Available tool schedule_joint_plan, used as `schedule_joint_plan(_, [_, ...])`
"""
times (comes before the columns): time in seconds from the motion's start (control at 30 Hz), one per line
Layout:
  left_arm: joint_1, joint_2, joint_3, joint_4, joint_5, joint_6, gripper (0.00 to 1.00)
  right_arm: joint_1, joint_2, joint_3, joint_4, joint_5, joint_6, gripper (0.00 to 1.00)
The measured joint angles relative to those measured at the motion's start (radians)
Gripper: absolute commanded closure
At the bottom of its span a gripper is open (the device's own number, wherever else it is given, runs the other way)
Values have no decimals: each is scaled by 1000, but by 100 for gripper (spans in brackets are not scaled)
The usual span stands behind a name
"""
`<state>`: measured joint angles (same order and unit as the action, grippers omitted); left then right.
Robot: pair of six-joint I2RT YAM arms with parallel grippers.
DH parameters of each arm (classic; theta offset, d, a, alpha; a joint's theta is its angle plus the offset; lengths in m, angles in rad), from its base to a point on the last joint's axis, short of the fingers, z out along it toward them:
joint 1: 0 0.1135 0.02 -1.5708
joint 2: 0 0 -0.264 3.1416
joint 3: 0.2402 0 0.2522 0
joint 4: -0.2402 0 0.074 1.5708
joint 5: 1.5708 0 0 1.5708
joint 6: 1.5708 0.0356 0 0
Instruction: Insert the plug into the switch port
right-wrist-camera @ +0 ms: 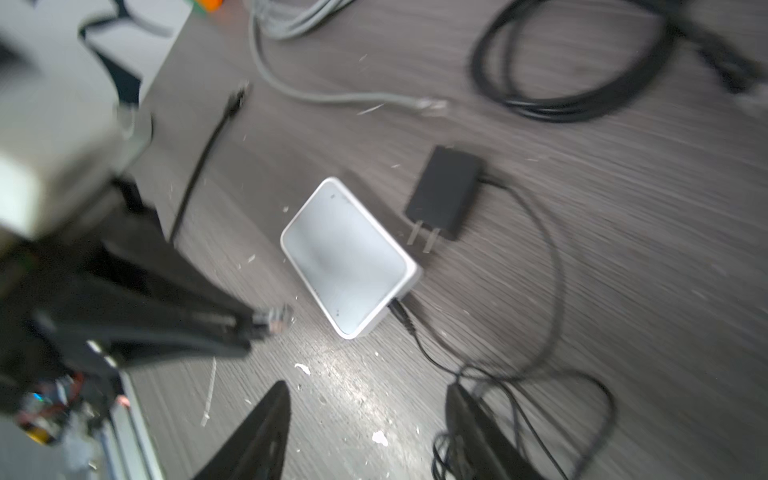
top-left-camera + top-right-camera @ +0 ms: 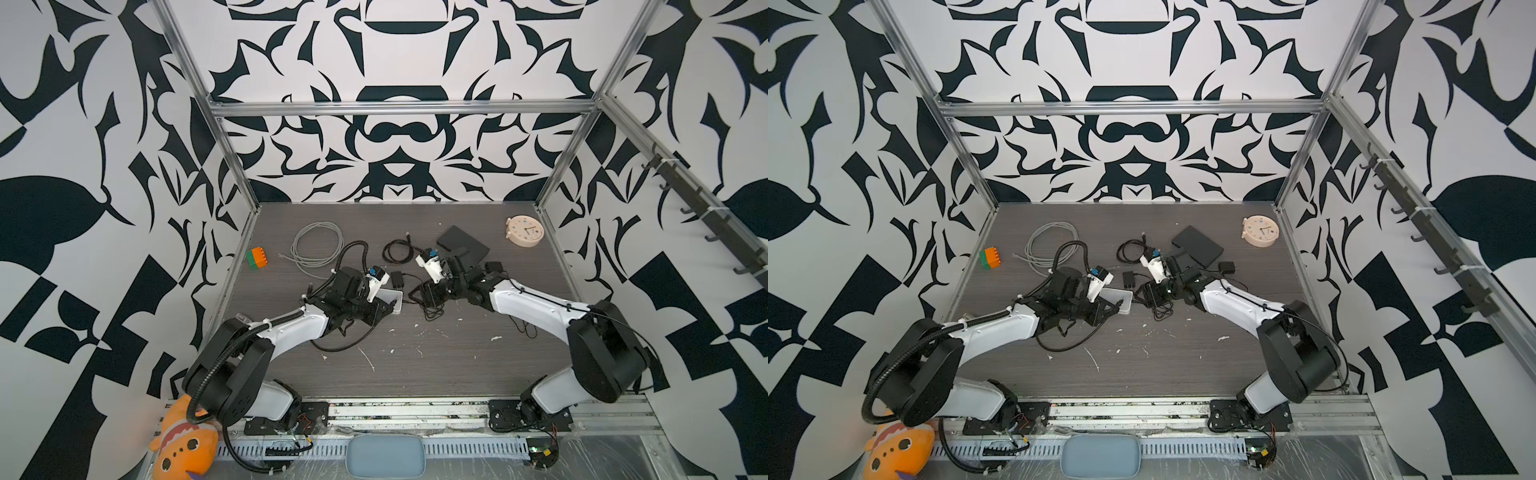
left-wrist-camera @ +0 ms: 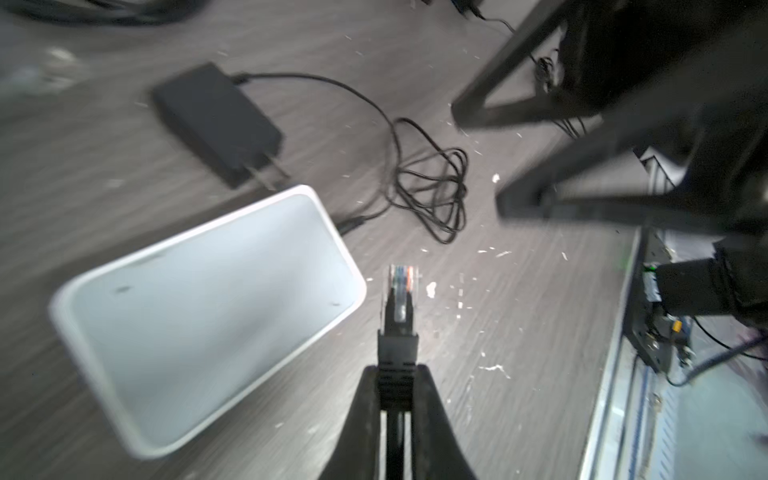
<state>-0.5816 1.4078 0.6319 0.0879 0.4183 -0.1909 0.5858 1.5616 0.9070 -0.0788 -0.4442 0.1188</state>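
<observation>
"Where was the plug point(image 3: 399, 286)?"

"Clamped by its black boot in the left pincer point(image 3: 397, 374), clear tip forward. It sat just beside the white switch point(image 3: 199, 316), near the middle of the surface point(image 3: 519, 311), and did not touch it."

"Which step, then?"

"Lining up, I'd judge; nothing was seated. No port face showed in any view. Only the power lead point(image 1: 401, 316) entering one side hinted where the sockets lay."

"And the right pincer point(image 1: 370, 415)?"

"Wide and empty, hovering right of the switch."

"Next?"

"Probably turning the plug square to that side, with the right pincer steadying the light box against the push."
</observation>
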Motion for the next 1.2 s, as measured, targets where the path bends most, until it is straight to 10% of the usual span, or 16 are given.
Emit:
schedule_joint_plan(0.3, [61,-6,-9,-48,-45,-12,99,122,211,171,19,101,-287,10])
schedule_joint_plan(0.7, [116,-5,-37,-5,-47,-49,99,156,313,177,47,183,-464,9])
schedule_joint_plan(1.2, [117,38,-37,78,-8,-91,99,169,365,190,65,233,-431,44])
